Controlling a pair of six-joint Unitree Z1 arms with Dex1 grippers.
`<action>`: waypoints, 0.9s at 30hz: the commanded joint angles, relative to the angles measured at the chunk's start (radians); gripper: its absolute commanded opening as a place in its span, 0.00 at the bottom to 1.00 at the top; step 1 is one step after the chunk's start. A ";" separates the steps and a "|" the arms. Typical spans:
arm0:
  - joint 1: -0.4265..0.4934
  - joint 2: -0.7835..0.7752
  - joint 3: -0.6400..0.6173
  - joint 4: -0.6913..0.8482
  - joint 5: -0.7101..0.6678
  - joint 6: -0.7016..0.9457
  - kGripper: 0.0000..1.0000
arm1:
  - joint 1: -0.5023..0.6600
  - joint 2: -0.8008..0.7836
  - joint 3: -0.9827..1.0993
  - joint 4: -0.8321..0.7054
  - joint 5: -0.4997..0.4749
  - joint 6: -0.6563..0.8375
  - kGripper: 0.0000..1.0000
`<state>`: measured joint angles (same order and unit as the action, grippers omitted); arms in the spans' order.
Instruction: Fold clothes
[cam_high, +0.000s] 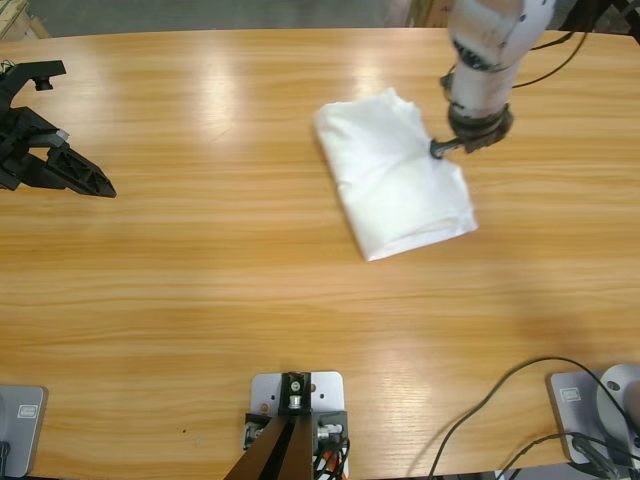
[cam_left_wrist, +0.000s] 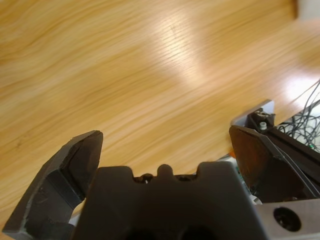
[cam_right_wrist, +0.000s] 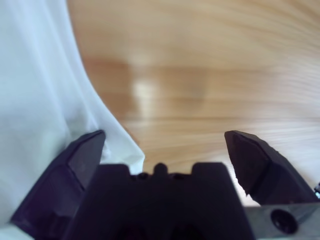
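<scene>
The white T-shirt (cam_high: 393, 172) lies folded into a compact rectangle on the wooden worktop (cam_high: 200, 280), right of centre toward the far edge. The right tool (cam_high: 442, 148) sits at the shirt's right edge with its 2 jaws spread wide, 1 jaw against the cloth, gripping nothing. The left tool (cam_high: 75, 165) hovers at the worktop's left edge, jaws wide apart and empty, well away from the shirt.

Right arm (cam_high: 487, 45): silver-grey rounded casing, black collar at the wrist, thin black cable trailing off its side. Both grippers, left gripper (cam_left_wrist: 165, 150) and right gripper (cam_right_wrist: 162, 145), are matte black: blocky body, two wedge-shaped jaws, a silver-grey bracket with one round hole.
</scene>
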<state>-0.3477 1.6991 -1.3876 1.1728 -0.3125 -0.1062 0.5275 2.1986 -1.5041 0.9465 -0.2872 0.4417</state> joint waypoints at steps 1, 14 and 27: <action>-0.007 -0.040 0.033 0.016 0.015 0.009 1.00 | 0.238 0.041 -0.009 0.027 0.082 0.095 1.00; -0.011 -0.064 0.032 0.014 0.007 0.008 1.00 | 0.379 0.073 -0.343 0.310 0.029 0.151 1.00; -0.016 -0.060 0.026 0.013 0.002 0.005 1.00 | 0.280 -0.010 -0.681 0.383 0.284 -0.174 1.00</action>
<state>-0.3566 1.6563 -1.3858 1.1793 -0.3125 -0.1060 0.8054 2.1706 -2.0311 1.3153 -0.2149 0.4028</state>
